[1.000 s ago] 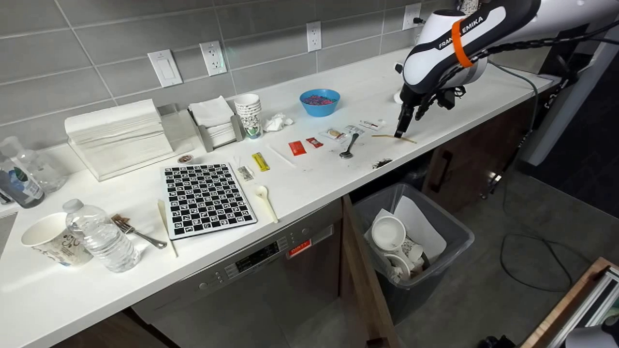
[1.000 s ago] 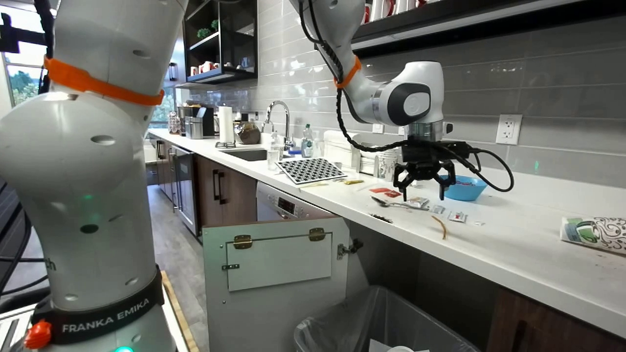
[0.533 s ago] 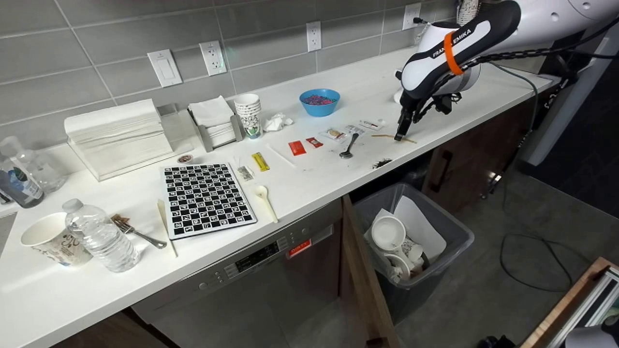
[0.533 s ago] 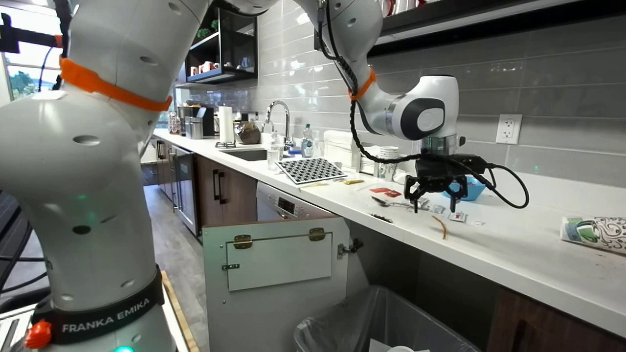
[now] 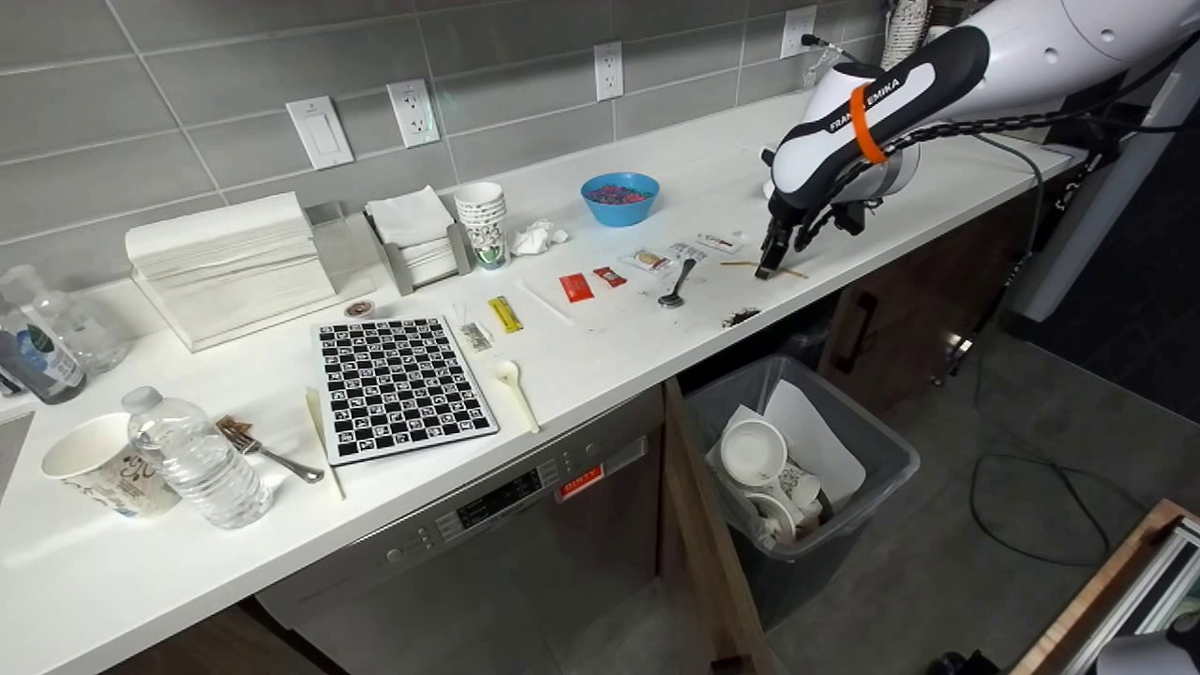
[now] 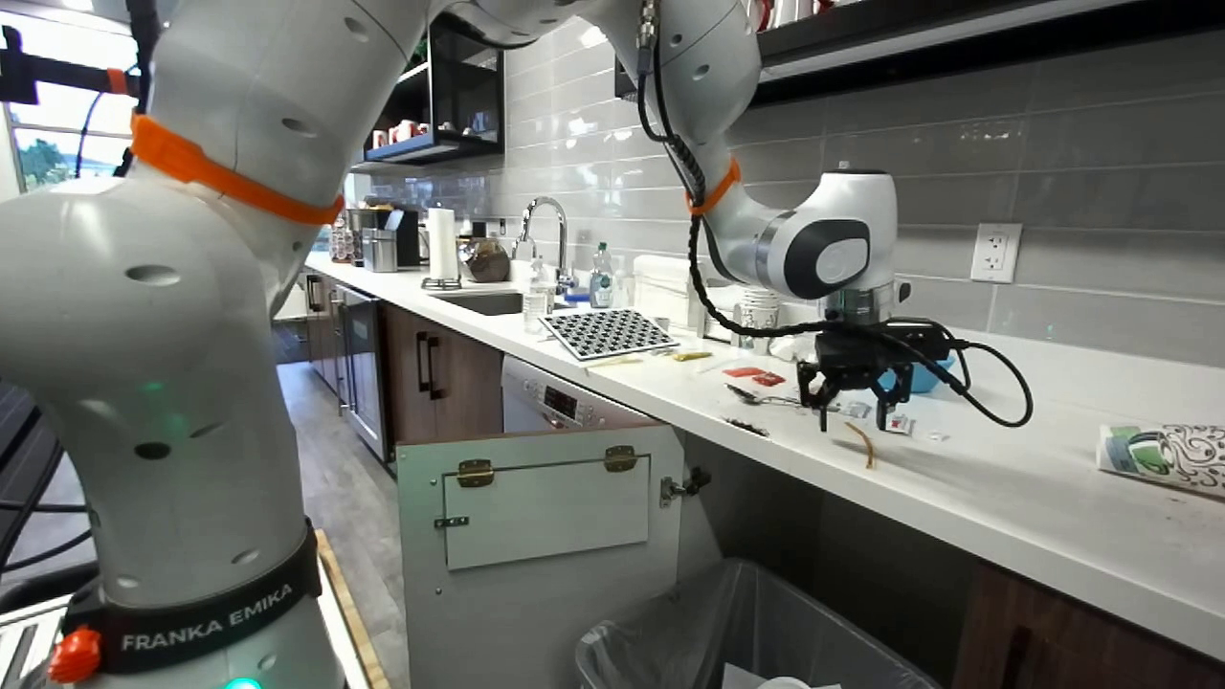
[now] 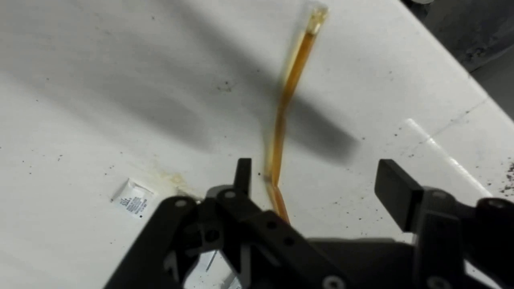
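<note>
My gripper [image 7: 319, 184] is open and empty, with its two fingers wide apart. It points down above the white counter [image 5: 600, 337], close to the front edge, and shows in both exterior views [image 5: 769, 270] [image 6: 853, 418]. Just below it lies a thin amber tube [image 7: 297, 68] with a clear end and bends along its length. In the wrist view the tube runs up between the fingers, nearer the left one; its lower end is hidden behind the gripper. The tube also shows in both exterior views [image 5: 737, 263] [image 6: 865, 446]. A small white packet [image 7: 133, 200] lies to the left.
A metal spoon [image 5: 677, 286], dark crumbs [image 5: 741, 317], red packets [image 5: 577, 287] and a blue bowl [image 5: 620, 210] lie nearby on the counter. A patterned paper cup [image 6: 1163, 457] lies on its side. Below the edge stand an open cabinet door [image 6: 545, 517] and a trash bin [image 5: 895, 464].
My gripper has come down toward the counter and shifted slightly, getting closer to the amber tube. It has begun to close. The things on the counter have not moved.
</note>
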Robot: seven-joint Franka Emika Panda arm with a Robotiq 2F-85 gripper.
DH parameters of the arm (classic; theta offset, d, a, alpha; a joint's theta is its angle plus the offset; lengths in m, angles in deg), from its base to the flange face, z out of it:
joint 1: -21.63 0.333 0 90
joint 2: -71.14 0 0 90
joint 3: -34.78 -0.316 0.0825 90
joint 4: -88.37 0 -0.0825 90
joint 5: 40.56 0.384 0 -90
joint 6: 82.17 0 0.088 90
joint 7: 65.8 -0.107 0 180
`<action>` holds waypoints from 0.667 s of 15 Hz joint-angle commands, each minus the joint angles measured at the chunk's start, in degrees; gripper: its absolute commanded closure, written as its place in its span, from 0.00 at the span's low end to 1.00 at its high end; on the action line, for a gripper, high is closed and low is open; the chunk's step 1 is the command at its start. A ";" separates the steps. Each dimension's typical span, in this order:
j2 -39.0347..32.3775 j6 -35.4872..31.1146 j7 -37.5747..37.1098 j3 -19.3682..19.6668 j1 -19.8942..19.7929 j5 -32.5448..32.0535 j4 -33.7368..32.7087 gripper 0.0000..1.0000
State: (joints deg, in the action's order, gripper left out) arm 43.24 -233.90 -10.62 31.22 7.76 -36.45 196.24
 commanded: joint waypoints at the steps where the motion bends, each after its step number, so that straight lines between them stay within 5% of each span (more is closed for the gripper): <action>1: -1.99 -2.28 1.86 -1.85 -2.05 1.23 -1.29 0.25; 5: -2.67 -2.74 1.67 -2.08 -2.77 0.78 -1.63 0.66; 10: -3.37 -2.22 1.41 -1.95 -3.30 0.45 -2.39 0.83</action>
State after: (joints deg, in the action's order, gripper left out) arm 41.26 -235.74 -10.36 30.06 5.50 -36.45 194.99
